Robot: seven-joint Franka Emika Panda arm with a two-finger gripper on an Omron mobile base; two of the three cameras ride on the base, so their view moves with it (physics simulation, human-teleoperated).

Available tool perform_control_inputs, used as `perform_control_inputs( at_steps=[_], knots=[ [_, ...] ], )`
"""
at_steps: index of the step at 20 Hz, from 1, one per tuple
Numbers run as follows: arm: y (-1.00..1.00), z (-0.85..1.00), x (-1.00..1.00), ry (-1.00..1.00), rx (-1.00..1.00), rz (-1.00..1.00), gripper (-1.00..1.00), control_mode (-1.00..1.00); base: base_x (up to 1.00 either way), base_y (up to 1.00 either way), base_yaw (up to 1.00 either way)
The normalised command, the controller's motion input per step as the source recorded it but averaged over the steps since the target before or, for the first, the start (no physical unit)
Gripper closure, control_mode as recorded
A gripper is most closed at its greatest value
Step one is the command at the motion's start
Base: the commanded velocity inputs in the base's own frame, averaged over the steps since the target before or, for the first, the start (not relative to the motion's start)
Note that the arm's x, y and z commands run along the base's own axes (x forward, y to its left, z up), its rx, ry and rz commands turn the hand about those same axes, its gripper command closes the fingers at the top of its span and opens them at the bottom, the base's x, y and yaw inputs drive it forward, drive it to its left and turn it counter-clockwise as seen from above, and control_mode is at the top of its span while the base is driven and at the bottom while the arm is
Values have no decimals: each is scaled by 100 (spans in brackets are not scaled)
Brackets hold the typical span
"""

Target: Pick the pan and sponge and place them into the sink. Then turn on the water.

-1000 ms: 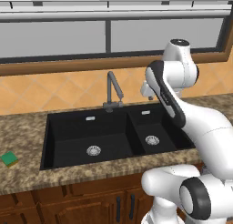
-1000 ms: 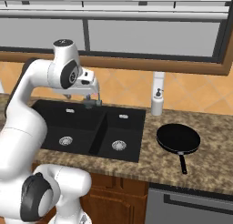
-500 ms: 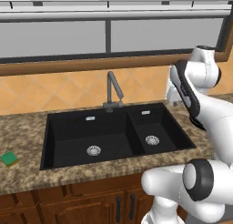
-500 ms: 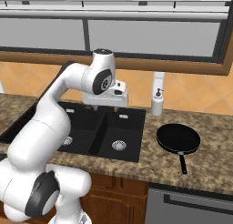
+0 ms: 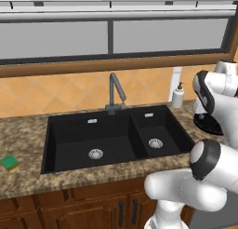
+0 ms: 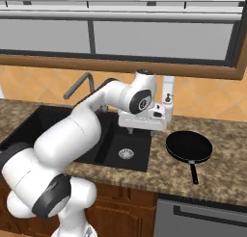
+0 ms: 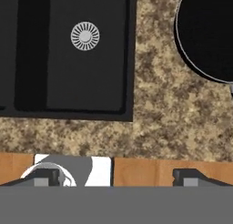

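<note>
Hand view shows the jaws spread wide apart with nothing between them, the two dark fingertips standing far to either side at the bottom edge. Beneath them lies the speckled brown granite surface, with a strip of orange wooden floor and the robot's white base close to the tips. Past that, the narrower basin of the matte black sink sits with its round, ribbed silver drain. Off to one side the round black pan, thin-rimmed and smooth, rests flat on the granite just beside the sink.

From the right base camera the jaws hang over the narrow basin's edge, apart from the pan, whose slim handle points toward the surface's front edge. The angular grey tap stands behind the sink.

From the left base camera the small green-and-yellow sponge lies on the surface, left of the wide basin and well apart from the pan.
</note>
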Motion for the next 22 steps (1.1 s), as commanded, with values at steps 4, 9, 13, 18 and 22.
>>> perform_control_inputs(
  at_steps=[4, 9, 13, 18, 22],
  knots=[
    [-99, -34, 0, 8, 0, -8, -100, -100, 0, 0, 0],
    [-75, -40, 1, 8, 0, -13, -100, -100, 0, 0, 0],
    [-66, -46, 19, 0, 0, -6, -100, -100, 0, 0, 0],
    [-41, -47, 20, 0, 0, 0, -100, -100, 0, 0, 0],
    [-24, -40, 17, -5, 0, 2, -100, -100, 0, 0, 0]
  ],
)
